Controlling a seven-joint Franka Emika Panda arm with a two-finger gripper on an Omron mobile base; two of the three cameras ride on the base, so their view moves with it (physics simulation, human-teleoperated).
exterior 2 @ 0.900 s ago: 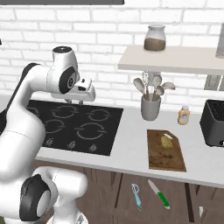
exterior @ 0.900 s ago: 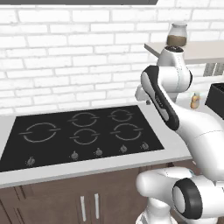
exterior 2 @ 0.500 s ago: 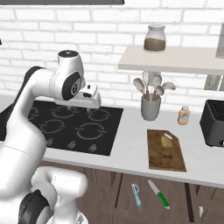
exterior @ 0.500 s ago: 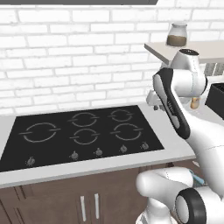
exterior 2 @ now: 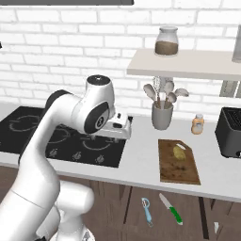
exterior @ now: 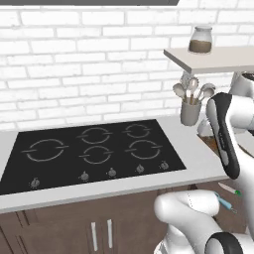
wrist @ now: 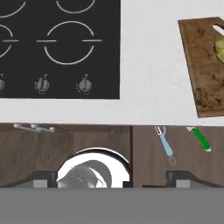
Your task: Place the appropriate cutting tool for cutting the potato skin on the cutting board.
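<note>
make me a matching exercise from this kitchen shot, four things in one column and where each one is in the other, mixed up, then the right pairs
Things:
1. potato
2. cutting tool
3. jar with brown contents
4. small orange-tan bottle

Places:
A. on the wall shelf
B. on the counter between the utensil cup and the black toaster
C. on the cutting board
D. low down in front of the cabinets, beside the green-handled knife

Pairs: 1-C, 2-D, 3-A, 4-B
</note>
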